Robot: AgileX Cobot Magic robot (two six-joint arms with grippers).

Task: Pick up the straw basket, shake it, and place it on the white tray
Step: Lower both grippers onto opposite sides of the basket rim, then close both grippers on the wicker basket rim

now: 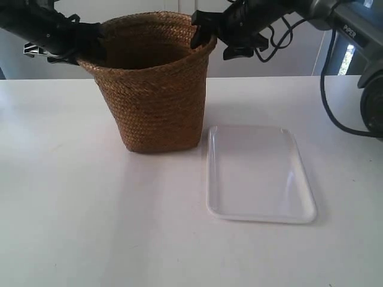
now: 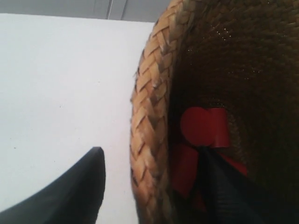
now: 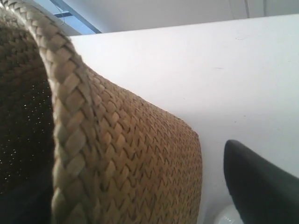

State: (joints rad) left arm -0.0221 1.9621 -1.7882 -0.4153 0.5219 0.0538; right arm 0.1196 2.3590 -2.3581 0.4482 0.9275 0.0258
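Observation:
The straw basket (image 1: 155, 101) stands upright on the white table, just left of the white tray (image 1: 257, 173), which lies flat with nothing on it. My left gripper (image 1: 90, 51) is open astride the basket's braided rim (image 2: 149, 116): one finger (image 2: 79, 191) is outside and the other (image 2: 224, 186) inside, with a gap on each side. At the opposite side, my right gripper (image 1: 200, 36) is open at the rim too. Its outer finger (image 3: 254, 186) stands clear of the woven wall (image 3: 140, 163); its inner finger is hidden. The tray's corner (image 3: 229, 217) shows below that finger.
Red pieces (image 2: 203, 126) lie at the bottom inside the basket. Black cables (image 1: 326, 89) hang from the arm at the exterior view's right, behind the tray. The white table (image 1: 90, 209) stretches wide in front of the basket and tray.

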